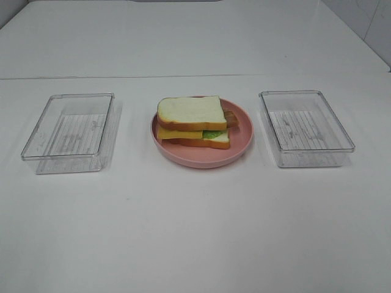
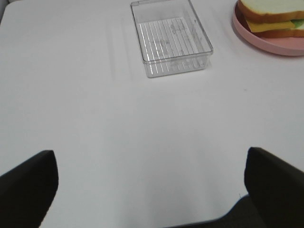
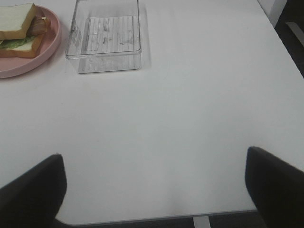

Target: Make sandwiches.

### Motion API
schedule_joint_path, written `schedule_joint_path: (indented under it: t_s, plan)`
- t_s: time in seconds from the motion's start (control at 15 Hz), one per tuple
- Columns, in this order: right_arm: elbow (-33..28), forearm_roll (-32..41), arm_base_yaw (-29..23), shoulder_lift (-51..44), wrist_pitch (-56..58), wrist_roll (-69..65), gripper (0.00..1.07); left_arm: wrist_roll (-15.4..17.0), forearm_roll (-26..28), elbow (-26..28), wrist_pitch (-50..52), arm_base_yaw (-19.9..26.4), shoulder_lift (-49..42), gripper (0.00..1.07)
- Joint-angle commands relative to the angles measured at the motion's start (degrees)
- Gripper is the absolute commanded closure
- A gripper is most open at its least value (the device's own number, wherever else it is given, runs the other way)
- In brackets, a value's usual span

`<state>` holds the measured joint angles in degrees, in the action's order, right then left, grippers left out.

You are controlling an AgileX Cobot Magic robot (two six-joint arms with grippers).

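At the centre of the white table (image 1: 195,232), seen from the high camera, sits a pink round plate (image 1: 241,143) carrying the sandwich (image 1: 194,122): a white bread slice with brown crust on top, a yellow cheese square poking out toward 8 o'clock, green lettuce showing at about 5 o'clock, reddish-brown bacon strips jutting at 3 o'clock, and a second slice underneath. At 9 o'clock of the plate stands a clear plastic tray (image 1: 68,130), and at 3 o'clock a matching clear tray (image 1: 305,128); both look empty and stand apart from the plate.

Neither arm appears in the high view. The left end effector (image 2: 152,190) hangs over bare table near the front edge with its fingers spread wide and nothing between them; the right end effector (image 3: 154,190) is likewise spread wide and holds nothing, well short of its tray.

Judging from the layout, the stack looks assembled and both trays are cleared, so the task seems at or near its end. The top slice lies skewed against the lower one, shifted toward 10 o'clock. If any step remains, it would be squaring that slice: approach from above with fingers spanning the crust edges, close lightly so the soft bread does not crush, and nudge rather than lift, since lifting could drag the cheese or lettuce out. Keeping the other arm parked clear avoids a clash over the plate.
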<state>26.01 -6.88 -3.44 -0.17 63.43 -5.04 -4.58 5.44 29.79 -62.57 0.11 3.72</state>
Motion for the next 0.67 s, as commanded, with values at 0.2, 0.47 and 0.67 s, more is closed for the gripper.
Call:
schedule_joint_path:
  t_s: [0.2,0.47,0.67]
  plan:
    - [-0.3,0.2,0.3,-1.7,-0.6,0.3,0.09,-0.1,0.5,-0.1,0.9,4.6,-5.2,0.06]
    - [-0.3,0.2,0.3,-1.4,-0.6,0.3,0.09,-0.1,0.5,-0.1,0.9,4.2,-4.9,0.06]
    - [-0.3,0.2,0.3,-1.4,-0.6,0.3,0.09,-0.1,0.5,-0.1,0.9,4.2,-4.7,0.06]
